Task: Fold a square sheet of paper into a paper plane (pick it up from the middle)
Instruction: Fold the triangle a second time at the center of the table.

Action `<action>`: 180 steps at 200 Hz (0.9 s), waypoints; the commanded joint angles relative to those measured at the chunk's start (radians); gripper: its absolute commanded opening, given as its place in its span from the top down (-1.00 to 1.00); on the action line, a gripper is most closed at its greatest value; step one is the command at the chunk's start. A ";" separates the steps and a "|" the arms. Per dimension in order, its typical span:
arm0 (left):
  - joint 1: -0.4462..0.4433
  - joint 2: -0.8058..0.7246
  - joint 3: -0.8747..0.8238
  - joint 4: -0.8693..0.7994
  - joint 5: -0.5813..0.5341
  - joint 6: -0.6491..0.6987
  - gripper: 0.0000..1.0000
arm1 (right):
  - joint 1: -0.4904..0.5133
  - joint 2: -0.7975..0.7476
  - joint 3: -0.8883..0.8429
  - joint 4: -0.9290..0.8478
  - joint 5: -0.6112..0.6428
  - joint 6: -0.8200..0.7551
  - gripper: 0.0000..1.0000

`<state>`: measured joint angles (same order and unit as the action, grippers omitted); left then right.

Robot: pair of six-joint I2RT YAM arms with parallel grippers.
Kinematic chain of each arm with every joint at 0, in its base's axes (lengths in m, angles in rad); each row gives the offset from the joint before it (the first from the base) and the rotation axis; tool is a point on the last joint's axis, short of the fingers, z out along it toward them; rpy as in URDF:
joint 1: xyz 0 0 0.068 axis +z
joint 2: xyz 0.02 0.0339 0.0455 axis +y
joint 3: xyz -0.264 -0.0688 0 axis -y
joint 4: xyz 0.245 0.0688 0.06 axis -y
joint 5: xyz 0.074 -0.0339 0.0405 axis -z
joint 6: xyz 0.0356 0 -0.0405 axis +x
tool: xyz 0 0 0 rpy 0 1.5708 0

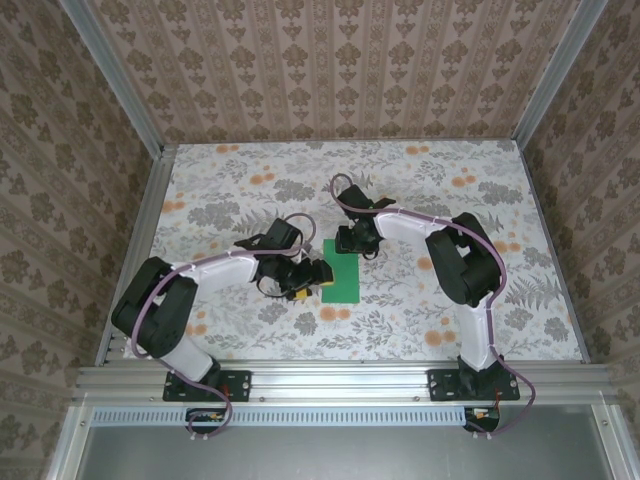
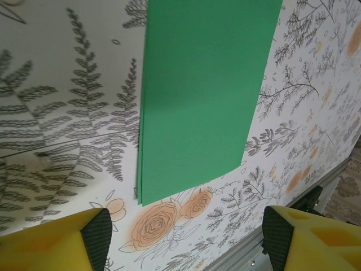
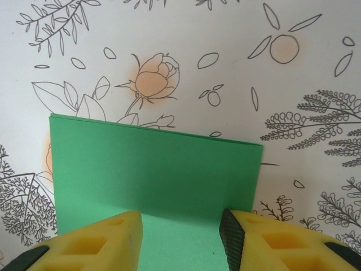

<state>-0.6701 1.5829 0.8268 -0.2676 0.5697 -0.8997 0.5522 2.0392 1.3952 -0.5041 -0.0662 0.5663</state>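
Note:
The bright green paper (image 1: 341,273) lies flat on the flowered table as a folded rectangle of two layers, not a pointed dart. In the left wrist view the paper (image 2: 203,90) has its doubled edge on the left and its near corner just ahead of my fingers. My left gripper (image 1: 313,281) (image 2: 186,243) is open beside the paper's left edge, with only tablecloth between its pads. Over the paper's far end my right gripper (image 1: 358,246) (image 3: 180,240) is open. Its yellow fingers (image 3: 113,237) stand over the paper (image 3: 152,169), gripping nothing.
The table (image 1: 250,180) carries a grey and orange flower print. An aluminium rail (image 1: 330,375) (image 2: 316,189) runs along the near edge. Metal posts (image 1: 120,80) and patterned walls (image 1: 340,60) close in the left, right and far sides.

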 commanded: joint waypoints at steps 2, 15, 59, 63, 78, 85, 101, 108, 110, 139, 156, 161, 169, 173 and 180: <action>-0.020 0.029 0.036 -0.029 0.028 -0.025 -0.48 | -0.013 0.077 -0.028 -0.012 0.000 0.046 0.12; -0.029 0.043 0.048 -0.043 0.030 -0.023 -0.48 | -0.018 0.083 -0.035 -0.008 -0.003 0.056 0.14; -0.046 0.091 0.078 -0.065 0.039 -0.024 -0.51 | -0.026 0.093 -0.049 0.000 -0.009 0.067 0.15; -0.048 0.095 0.080 -0.067 0.040 -0.024 -0.52 | -0.027 0.092 -0.050 0.001 -0.010 0.068 0.15; -0.049 0.104 0.086 -0.063 0.043 -0.025 -0.52 | -0.029 0.092 -0.055 0.006 -0.014 0.068 0.15; -0.051 0.107 0.087 -0.060 0.047 -0.025 -0.52 | -0.031 0.092 -0.056 0.008 -0.015 0.069 0.15; -0.054 0.123 0.099 -0.070 0.047 -0.021 -0.52 | -0.031 0.092 -0.059 0.010 -0.017 0.068 0.17; -0.054 0.128 0.100 -0.072 0.047 -0.021 -0.50 | -0.030 0.093 -0.059 0.012 -0.018 0.066 0.17; -0.054 0.129 0.100 -0.071 0.048 -0.021 -0.50 | -0.031 0.093 -0.059 0.012 -0.018 0.066 0.17; -0.056 0.145 0.109 -0.064 0.053 -0.018 -0.41 | -0.032 0.092 -0.061 0.013 -0.020 0.063 0.18; -0.057 0.155 0.116 -0.067 0.056 -0.014 -0.40 | -0.032 0.096 -0.063 0.015 -0.021 0.063 0.18; -0.057 0.155 0.117 -0.064 0.057 -0.015 -0.38 | -0.032 0.096 -0.062 0.015 -0.021 0.063 0.18; -0.057 0.155 0.118 -0.063 0.058 -0.015 -0.37 | -0.032 0.098 -0.063 0.016 -0.022 0.063 0.19; -0.057 0.155 0.118 -0.062 0.058 -0.013 -0.37 | -0.033 0.098 -0.064 0.016 -0.022 0.063 0.19; -0.057 0.155 0.120 -0.063 0.058 -0.013 -0.37 | -0.034 0.098 -0.064 0.016 -0.023 0.064 0.19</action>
<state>-0.7197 1.7233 0.9218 -0.3134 0.6071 -0.9138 0.5259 2.0434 1.3865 -0.4957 -0.0986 0.6182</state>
